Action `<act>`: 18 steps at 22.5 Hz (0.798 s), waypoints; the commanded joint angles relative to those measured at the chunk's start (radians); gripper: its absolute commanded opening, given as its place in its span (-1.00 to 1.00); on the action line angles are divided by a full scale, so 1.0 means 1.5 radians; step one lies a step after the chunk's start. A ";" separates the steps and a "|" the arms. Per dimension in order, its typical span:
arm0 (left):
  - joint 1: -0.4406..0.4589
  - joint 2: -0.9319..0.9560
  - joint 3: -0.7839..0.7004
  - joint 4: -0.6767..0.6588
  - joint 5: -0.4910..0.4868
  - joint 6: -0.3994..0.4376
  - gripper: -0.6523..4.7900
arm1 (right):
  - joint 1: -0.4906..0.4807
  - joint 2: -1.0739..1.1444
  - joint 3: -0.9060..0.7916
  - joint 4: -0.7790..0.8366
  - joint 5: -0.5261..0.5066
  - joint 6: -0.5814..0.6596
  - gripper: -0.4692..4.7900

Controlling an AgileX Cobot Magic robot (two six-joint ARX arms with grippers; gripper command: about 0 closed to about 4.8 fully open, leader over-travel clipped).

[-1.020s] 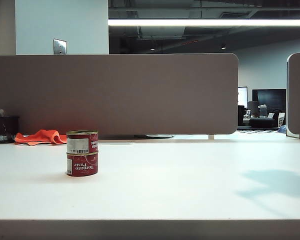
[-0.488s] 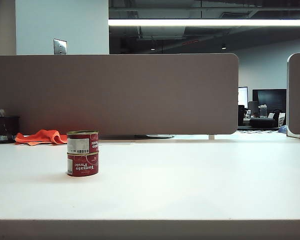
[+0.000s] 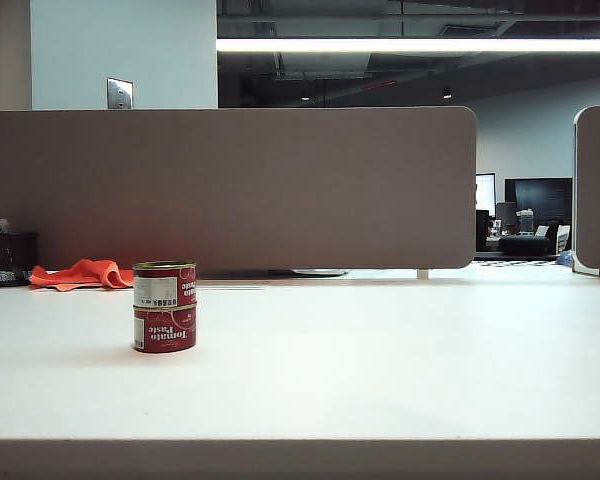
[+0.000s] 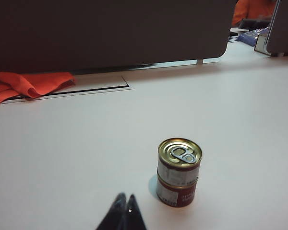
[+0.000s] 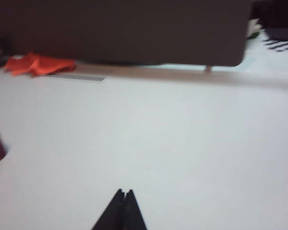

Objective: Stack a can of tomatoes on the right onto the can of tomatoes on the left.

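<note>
Red cans (image 3: 165, 306) stacked (left hand (image 4: 125, 197), right hand (image 5: 124, 192) closed).

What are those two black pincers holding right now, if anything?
Nothing. The left pincer and right pincer are both shut and empty; the two red tomato paste cans stand stacked, untouched.

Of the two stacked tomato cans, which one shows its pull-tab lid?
The upper can: its gold lid with the pull tab is exposed. The lower can has its top covered by the upper one.

A crumpled orange cloth (image 3: 80, 273) lies on the white worktop (image 3: 380, 360) beside a dark mesh cup (image 3: 10, 259), against the grey partition panel (image 3: 280, 190).
</note>
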 commanded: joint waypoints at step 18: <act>0.006 -0.001 -0.028 0.026 0.033 0.021 -0.78 | 0.001 -0.001 -0.110 0.086 -0.091 -0.117 -0.84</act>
